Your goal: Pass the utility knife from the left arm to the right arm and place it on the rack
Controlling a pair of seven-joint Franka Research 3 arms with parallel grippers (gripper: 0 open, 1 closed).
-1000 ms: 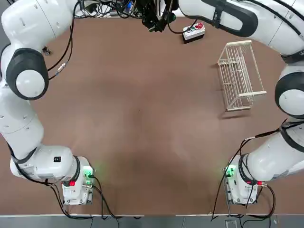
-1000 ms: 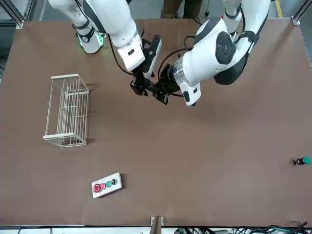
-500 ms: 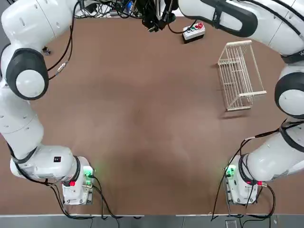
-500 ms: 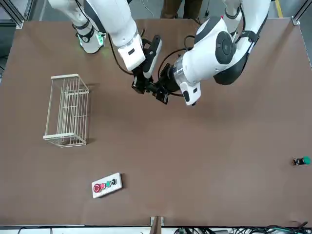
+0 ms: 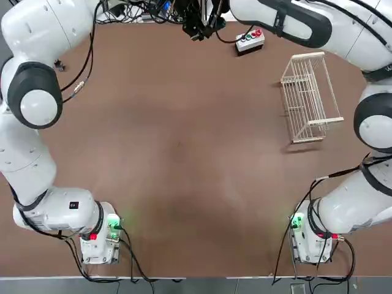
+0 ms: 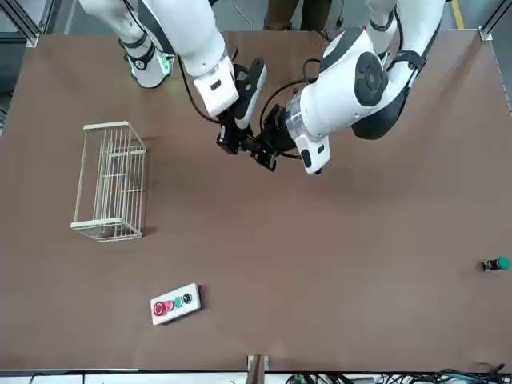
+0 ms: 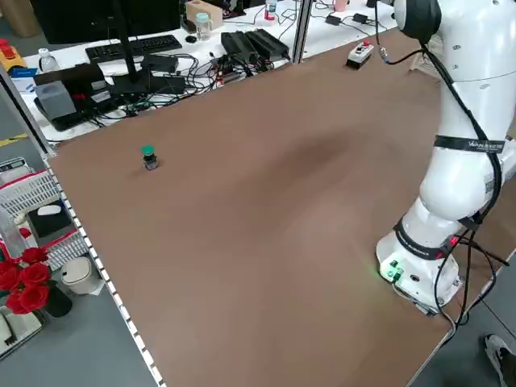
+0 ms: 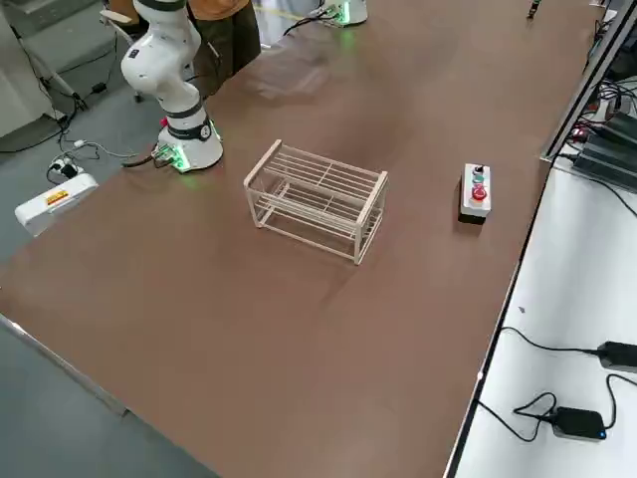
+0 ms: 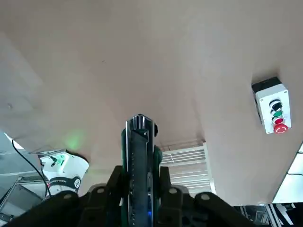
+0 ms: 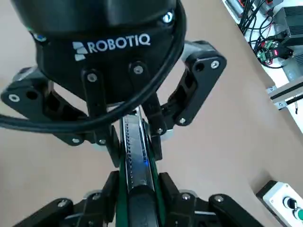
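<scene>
High over the middle of the table my two grippers meet tip to tip. The utility knife [image 9: 140, 156], a slim dark green-black stick, runs between them. In the left wrist view my left gripper [image 9: 139, 182] is shut on one end of it. In the right wrist view my right gripper [image 10: 137, 187] is shut on the other end of the knife [image 10: 135, 161], facing the left gripper [image 10: 135, 137]. The front view shows the right gripper [image 6: 232, 141] and the left gripper [image 6: 269, 149] joined around the knife [image 6: 250, 146]. The white wire rack [image 6: 112, 182] stands empty on the table, well off to my right [image 5: 309, 98].
A grey box with coloured buttons [image 6: 175, 304] lies near the far edge, beyond the rack [image 8: 317, 199]. A tiny green-topped object [image 6: 496, 264] sits far out on my left side. Cables and desk gear line the table's far edge [image 7: 242, 48].
The joined grippers and the knife have barely moved. Both stay closed on the knife.
</scene>
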